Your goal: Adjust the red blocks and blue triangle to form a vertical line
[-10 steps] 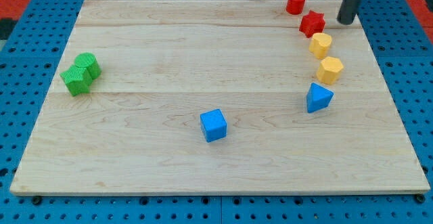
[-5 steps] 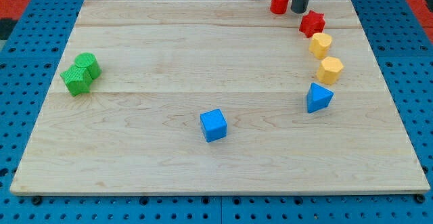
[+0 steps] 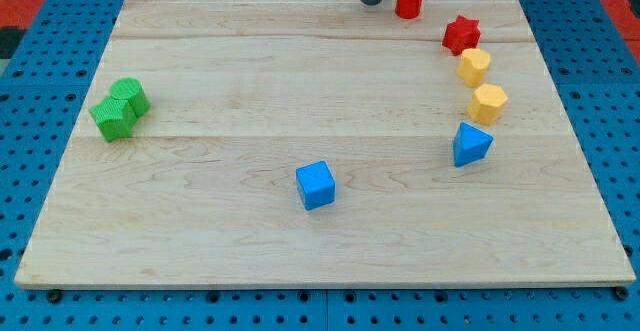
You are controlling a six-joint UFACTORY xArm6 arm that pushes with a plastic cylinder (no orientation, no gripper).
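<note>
A red cylinder [image 3: 408, 1] stands at the view's top edge of the wooden board [image 3: 250, 81]. A red star block [image 3: 461, 34] lies below and to its right. A blue triangle block [image 3: 470, 144] lies further down on the right side, below two yellow blocks. My tip [image 3: 371, 1] is at the top edge, just left of the red cylinder, with a small gap between them.
Two yellow blocks [image 3: 474, 66] [image 3: 488, 102] sit in a column between the red star and the blue triangle. A blue cube [image 3: 315, 185] lies near the lower middle. Two green blocks [image 3: 120, 109] touch each other at the view's left.
My tip swept left along the top edge, from right of the red star to left of the red cylinder. The red cylinder shifted left and slightly up.
</note>
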